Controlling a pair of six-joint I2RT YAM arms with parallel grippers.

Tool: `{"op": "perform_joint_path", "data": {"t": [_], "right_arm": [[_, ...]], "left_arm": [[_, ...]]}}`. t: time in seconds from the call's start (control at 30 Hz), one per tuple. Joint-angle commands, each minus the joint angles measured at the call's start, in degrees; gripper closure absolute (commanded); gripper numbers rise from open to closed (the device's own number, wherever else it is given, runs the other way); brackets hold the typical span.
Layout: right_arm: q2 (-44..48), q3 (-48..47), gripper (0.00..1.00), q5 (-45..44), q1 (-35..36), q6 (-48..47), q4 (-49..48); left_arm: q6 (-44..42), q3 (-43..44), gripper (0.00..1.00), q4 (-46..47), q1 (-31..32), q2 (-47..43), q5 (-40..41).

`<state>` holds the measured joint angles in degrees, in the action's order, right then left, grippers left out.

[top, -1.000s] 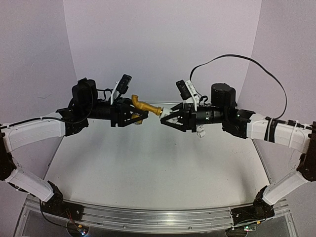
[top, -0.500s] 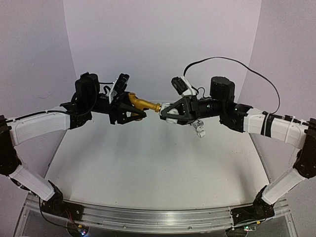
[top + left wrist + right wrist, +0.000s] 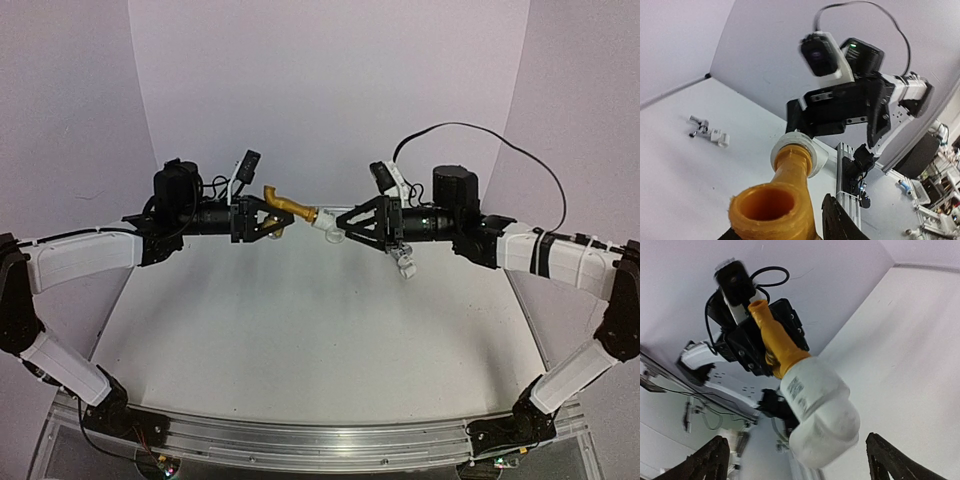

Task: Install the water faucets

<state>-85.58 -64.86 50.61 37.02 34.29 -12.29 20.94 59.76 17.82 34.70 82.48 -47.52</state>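
The brass-gold faucet (image 3: 288,207) is held in the air by my left gripper (image 3: 272,221), which is shut on its body. A white plastic elbow fitting (image 3: 322,222) sits on the faucet's threaded end. My right gripper (image 3: 336,226) stands wide open around that fitting, both fingers clear of it. In the right wrist view the white fitting (image 3: 820,410) hangs between the spread fingertips (image 3: 712,455), with the gold faucet (image 3: 775,342) behind it. The left wrist view looks down the gold faucet's spout (image 3: 775,205) to the fitting (image 3: 815,156). The silver faucet (image 3: 404,262) lies on the table.
The silver faucet (image 3: 699,127) has a white fitting (image 3: 719,136) on it and lies on the white tabletop (image 3: 300,330) under my right arm. Pale walls close the back and sides. A metal rail (image 3: 300,445) runs along the near edge.
My right gripper has opened and let go of the white fitting, which stays on the gold faucet's end. Both wrists have turned and shifted slightly; the left still grips the faucet.
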Motion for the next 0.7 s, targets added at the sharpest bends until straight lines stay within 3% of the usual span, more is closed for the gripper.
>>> {"op": "perform_joint_path", "data": {"t": [0.0,0.17,0.27,0.47,0.67], "right_arm": [[8.2,5.7,0.02,-18.8,2.1,-32.4,3.5],[8.8,9.2,0.02,-35.4,11.5,-58.3,0.0],[7.0,10.5,0.02,-40.1,15.2,-66.0,-4.9],[2.3,10.7,0.04,-45.1,19.4,-72.7,-13.4],[-3.4,7.8,0.08,-45.0,20.3,-72.6,-16.3]], "left_arm": [[22.9,-2.7,1.00,1.7,-1.3,-2.4,2.2],[34.8,-6.5,1.00,1.8,-1.3,-5.0,0.9],[38.1,-9.1,1.00,1.9,-1.3,-8.1,2.5],[42.7,-11.3,1.00,2.0,-1.2,-11.7,3.0],[44.1,-12.0,1.00,2.1,-1.1,-13.7,3.5]]}}
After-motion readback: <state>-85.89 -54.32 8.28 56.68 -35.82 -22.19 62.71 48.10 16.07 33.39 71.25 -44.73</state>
